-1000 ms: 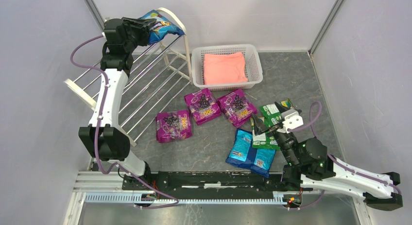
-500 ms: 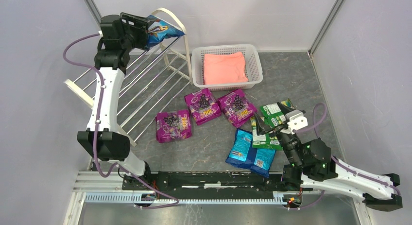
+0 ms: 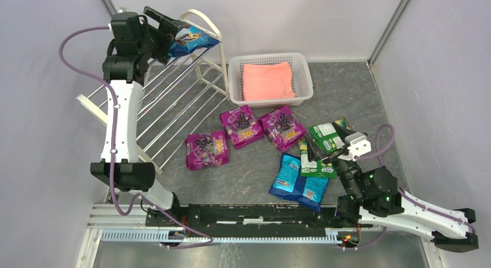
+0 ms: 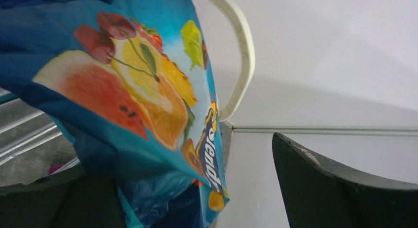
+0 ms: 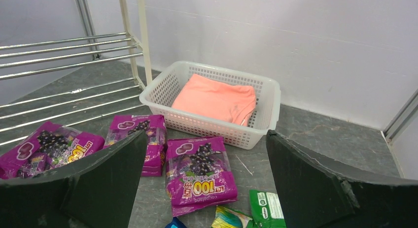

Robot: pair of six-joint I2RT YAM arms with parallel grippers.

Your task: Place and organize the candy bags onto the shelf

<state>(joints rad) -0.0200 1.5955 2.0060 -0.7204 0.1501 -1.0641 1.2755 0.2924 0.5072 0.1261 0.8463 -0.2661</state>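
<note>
The large blue fruit-picture candy bag lies on the top of the cream shelf, by its loop end frame. My left gripper is open just left of it; in the left wrist view the bag drapes over the left finger while the right finger stands apart. Three purple grape bags, green-and-white bags and one blue bag lie on the floor. My right gripper is open and empty above the green bags.
A white mesh basket holding a folded pink cloth stands right of the shelf, behind the purple bags. Grey walls close in on the left, back and right. Bare floor shows between the purple bags and the arm bases.
My left gripper has opened and shifted a little to the left, still close against the large blue bag, which stays on the shelf top. My right gripper has barely moved, still open.
</note>
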